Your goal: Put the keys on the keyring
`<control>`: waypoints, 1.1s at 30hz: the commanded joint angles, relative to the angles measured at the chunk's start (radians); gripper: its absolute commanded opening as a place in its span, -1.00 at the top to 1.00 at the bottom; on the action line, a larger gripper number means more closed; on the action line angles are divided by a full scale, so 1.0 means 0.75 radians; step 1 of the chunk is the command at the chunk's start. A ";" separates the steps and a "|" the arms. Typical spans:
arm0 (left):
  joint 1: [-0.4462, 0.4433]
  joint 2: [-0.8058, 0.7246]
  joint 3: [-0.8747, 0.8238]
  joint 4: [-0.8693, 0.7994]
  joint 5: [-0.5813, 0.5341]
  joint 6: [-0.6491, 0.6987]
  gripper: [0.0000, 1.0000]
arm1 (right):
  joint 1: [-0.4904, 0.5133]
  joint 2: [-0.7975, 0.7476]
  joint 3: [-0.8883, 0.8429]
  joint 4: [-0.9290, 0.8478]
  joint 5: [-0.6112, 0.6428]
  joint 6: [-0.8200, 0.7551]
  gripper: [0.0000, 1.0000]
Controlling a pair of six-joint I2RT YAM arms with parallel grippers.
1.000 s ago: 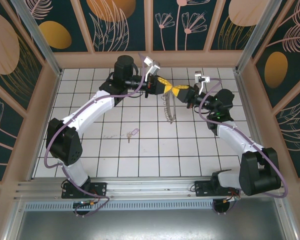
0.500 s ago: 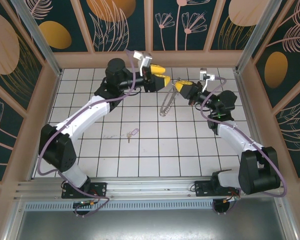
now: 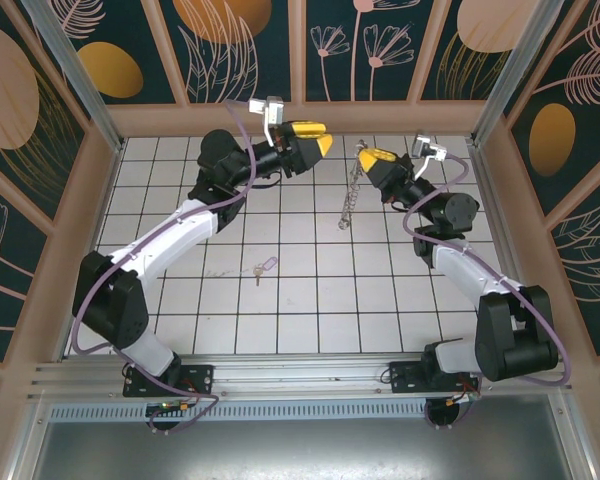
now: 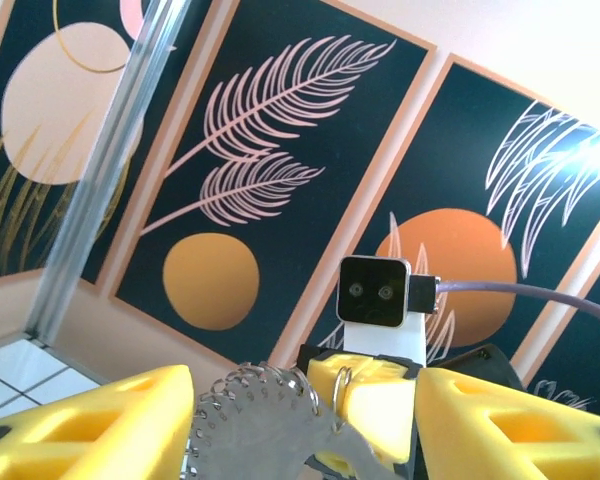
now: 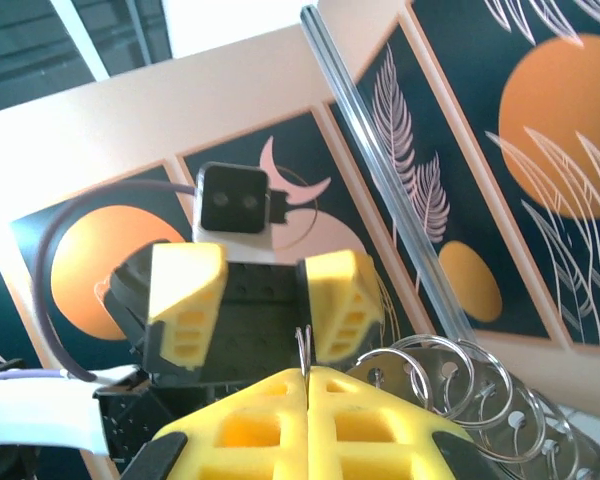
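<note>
The keyring (image 3: pixel 350 200) hangs in the air over the far middle tiles, dangling from my right gripper (image 3: pixel 370 157), which is shut on its thin wire. In the right wrist view the pads (image 5: pixel 270 420) meet around the wire and the fringe of small rings (image 5: pixel 460 385) spreads to the right. My left gripper (image 3: pixel 318 138) is raised to the left of the ring, open and apart from it. In the left wrist view the keyring's metal pieces (image 4: pixel 250 420) sit between its spread fingers (image 4: pixel 90 420). The small key with the lilac tag (image 3: pixel 263 267) lies on the tiles.
The tiled floor (image 3: pixel 310 320) is walled by patterned panels (image 3: pixel 240 40) and aluminium posts (image 3: pixel 500 70). Both arms are lifted high near the back wall, facing each other. The left gripper (image 5: pixel 262 300) faces the right wrist camera.
The left gripper has let go of the keyring and drawn back up and to the left. The right gripper has lifted the ring and carried it slightly right.
</note>
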 commanded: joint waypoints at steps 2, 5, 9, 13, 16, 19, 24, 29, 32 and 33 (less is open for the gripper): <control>0.004 0.062 0.018 0.221 0.081 -0.148 -0.06 | 0.033 0.030 0.047 0.272 0.089 0.048 1.00; 0.000 0.094 0.033 0.297 0.100 -0.204 0.06 | 0.055 0.066 0.058 0.335 0.126 0.072 1.00; -0.014 0.137 0.043 0.373 0.118 -0.256 0.14 | 0.074 0.104 0.077 0.374 0.171 0.088 1.00; -0.029 0.156 0.044 0.403 0.125 -0.272 0.14 | 0.085 0.133 0.097 0.406 0.197 0.106 1.00; -0.038 0.170 0.048 0.445 0.130 -0.294 0.16 | 0.097 0.146 0.112 0.409 0.210 0.103 1.00; -0.046 0.184 0.057 0.473 0.136 -0.313 0.19 | 0.107 0.158 0.122 0.411 0.221 0.105 1.00; -0.053 0.204 0.075 0.498 0.136 -0.334 0.21 | 0.121 0.173 0.129 0.417 0.229 0.105 1.00; -0.056 0.212 0.084 0.511 0.130 -0.339 0.23 | 0.137 0.177 0.131 0.417 0.233 0.105 1.00; -0.058 0.219 0.091 0.512 0.132 -0.342 0.24 | 0.144 0.181 0.136 0.417 0.231 0.106 1.00; -0.061 0.223 0.095 0.514 0.135 -0.345 0.25 | 0.146 0.182 0.138 0.418 0.231 0.107 1.00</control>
